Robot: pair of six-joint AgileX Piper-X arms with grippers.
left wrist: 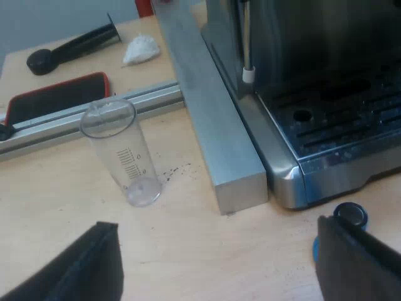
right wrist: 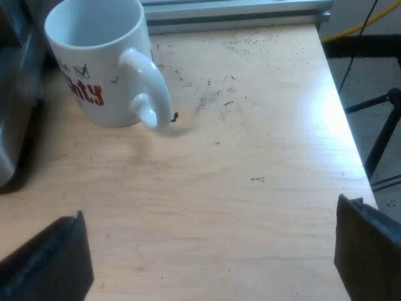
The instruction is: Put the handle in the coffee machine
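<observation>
I see a pale wooden tabletop [left wrist: 188, 251]. Ahead of the jaws of my left gripper [left wrist: 216, 229] it carries a clear plastic measuring glass [left wrist: 122, 153], a square steel bar [left wrist: 213, 119] and a stainless espresso machine [left wrist: 313, 125] — ahead of my right gripper [right wrist: 211, 210], an upright white ceramic mug with red lettering [right wrist: 100, 63].

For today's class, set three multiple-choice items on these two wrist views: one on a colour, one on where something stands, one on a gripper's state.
1. The mug's lettering is: A blue; B green; C red.
2. The measuring glass stands: A on the table, beside the metal bar; B on top of that bar; C in the mug.
3. The right gripper is: A shut on the mug; B open and empty; C shut on the glass.

Key: 1 C, red letters on white. 2 A, its base rests on the wood next to the bar. 3 B, its fingers stand wide apart over bare table.
</observation>
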